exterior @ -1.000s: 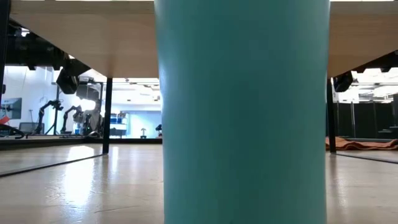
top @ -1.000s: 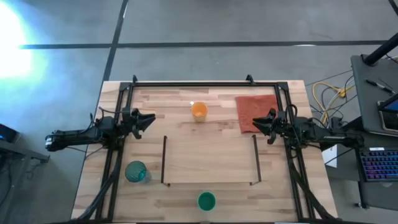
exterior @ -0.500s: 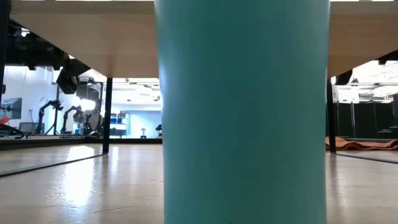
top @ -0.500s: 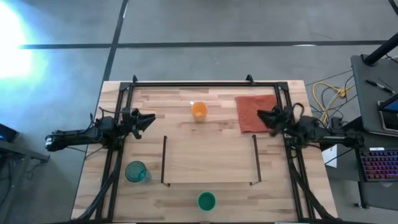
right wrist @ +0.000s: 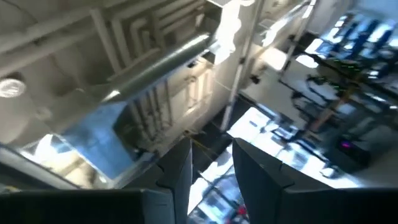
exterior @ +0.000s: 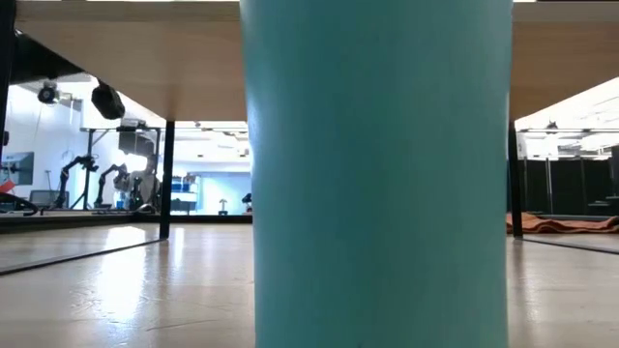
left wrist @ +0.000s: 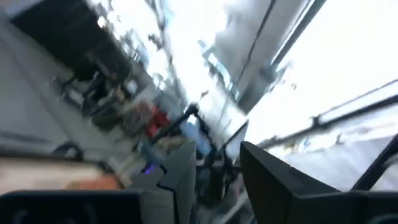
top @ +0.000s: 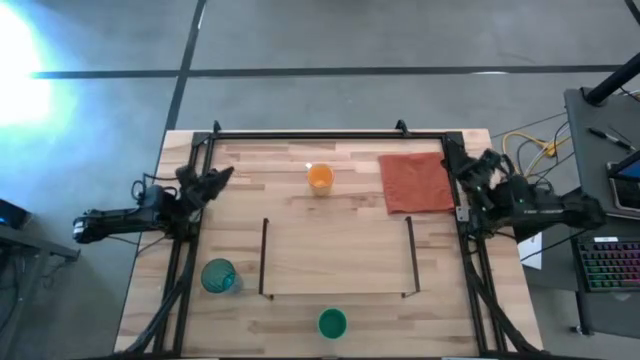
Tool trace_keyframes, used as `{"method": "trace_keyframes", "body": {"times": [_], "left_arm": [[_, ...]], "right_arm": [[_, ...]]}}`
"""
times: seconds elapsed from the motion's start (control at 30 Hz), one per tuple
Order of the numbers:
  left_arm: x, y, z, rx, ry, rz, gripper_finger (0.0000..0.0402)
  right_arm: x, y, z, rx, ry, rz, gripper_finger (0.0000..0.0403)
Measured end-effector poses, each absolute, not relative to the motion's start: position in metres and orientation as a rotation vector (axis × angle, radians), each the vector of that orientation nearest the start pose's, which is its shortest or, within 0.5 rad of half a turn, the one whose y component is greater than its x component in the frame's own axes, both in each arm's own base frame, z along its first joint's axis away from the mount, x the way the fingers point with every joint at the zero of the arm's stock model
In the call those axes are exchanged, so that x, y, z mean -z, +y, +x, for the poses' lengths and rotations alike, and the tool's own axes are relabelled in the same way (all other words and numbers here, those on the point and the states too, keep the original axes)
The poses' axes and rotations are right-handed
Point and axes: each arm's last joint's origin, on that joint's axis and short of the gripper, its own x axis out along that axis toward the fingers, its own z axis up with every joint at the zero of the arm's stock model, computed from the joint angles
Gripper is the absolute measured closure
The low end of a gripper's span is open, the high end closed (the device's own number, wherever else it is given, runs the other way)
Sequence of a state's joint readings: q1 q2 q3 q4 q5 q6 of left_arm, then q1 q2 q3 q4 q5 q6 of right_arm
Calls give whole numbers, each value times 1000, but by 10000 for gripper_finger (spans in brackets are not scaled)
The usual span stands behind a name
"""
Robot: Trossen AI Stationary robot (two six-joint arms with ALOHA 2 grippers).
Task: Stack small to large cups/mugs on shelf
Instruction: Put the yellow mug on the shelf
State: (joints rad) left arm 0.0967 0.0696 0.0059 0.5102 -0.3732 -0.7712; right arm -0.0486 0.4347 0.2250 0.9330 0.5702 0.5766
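Observation:
The orange mug point(top: 320, 178) stands at the far middle of the table. The teal tumbler point(top: 219, 276) stands near the left edge, just outside the shelf's left bar. The green cup point(top: 332, 323) stands at the near edge, and its wall point(exterior: 377, 174) fills the middle of the low view. The shelf point(top: 338, 258) is the bare wood between two dark bars. My left gripper point(top: 226, 173) is at the table's left side, and my right gripper point(top: 458, 162) is at the right side by the red cloth. Both are open by a narrow gap, empty, and tipped upward.
A red-orange cloth point(top: 415, 182) lies flat at the far right. A dark frame point(top: 330, 134) runs along the table's far, left and right sides. A desk with a keyboard point(top: 610, 265) stands beyond the right edge.
My left gripper has drawn back toward the table's left edge and tipped up. My right gripper has swung off the cloth toward the table's far right corner and tipped up. The cups have stayed where they were.

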Motion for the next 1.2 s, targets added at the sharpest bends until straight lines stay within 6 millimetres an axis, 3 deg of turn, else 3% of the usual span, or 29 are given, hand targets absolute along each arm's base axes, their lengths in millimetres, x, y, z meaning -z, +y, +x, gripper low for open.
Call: {"method": "trace_keyframes", "body": {"times": [0.2,0.4,0.53,0.6,0.7,0.83,1.07,1.2], "left_arm": [[-213,21,84,-319,-711,-829,290],[-212,23,84,-392,-729,-841,290],[-212,23,84,-390,-736,-845,290],[-213,23,84,-385,-739,-849,290],[-213,23,84,-383,-741,-851,290],[-213,23,84,-384,-737,-851,290],[-207,23,90,-407,-667,-838,290],[-205,22,94,-376,-610,-825,290]], "right_arm": [[-328,-23,138,462,-776,559,294],[-351,-25,184,547,-607,365,294],[-380,-26,207,535,-639,412,294],[-389,-30,219,602,-548,448,294],[-384,-43,234,787,-209,429,294],[-366,-68,241,912,221,588,294],[-324,-144,278,790,694,745,293],[-293,-163,307,740,860,817,291]]}}
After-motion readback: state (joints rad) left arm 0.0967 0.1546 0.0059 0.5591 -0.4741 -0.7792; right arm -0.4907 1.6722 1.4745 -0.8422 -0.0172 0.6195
